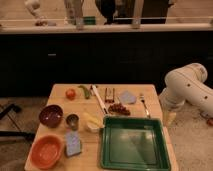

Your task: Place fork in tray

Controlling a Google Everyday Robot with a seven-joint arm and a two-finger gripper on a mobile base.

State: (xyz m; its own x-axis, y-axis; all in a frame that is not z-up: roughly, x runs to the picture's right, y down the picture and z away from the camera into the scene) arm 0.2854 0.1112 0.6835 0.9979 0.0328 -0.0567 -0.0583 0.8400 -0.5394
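Observation:
The fork [144,105] is slim and silvery and lies on the wooden table near its right edge, just behind the tray's far right corner. The dark-green tray [132,144] sits at the front right of the table with nothing in it. My white arm [186,89] hangs off the table's right side. The gripper [169,118] points down beside the table's right edge, to the right of the fork and apart from it.
Behind the tray lie a red cluster [118,108], a blue-grey packet [127,97], a snack bar [109,94] and a long pale stick utensil [99,99]. To the left are an orange bowl [46,151], a maroon bowl [51,115], a metal cup [72,121] and a blue packet [73,144].

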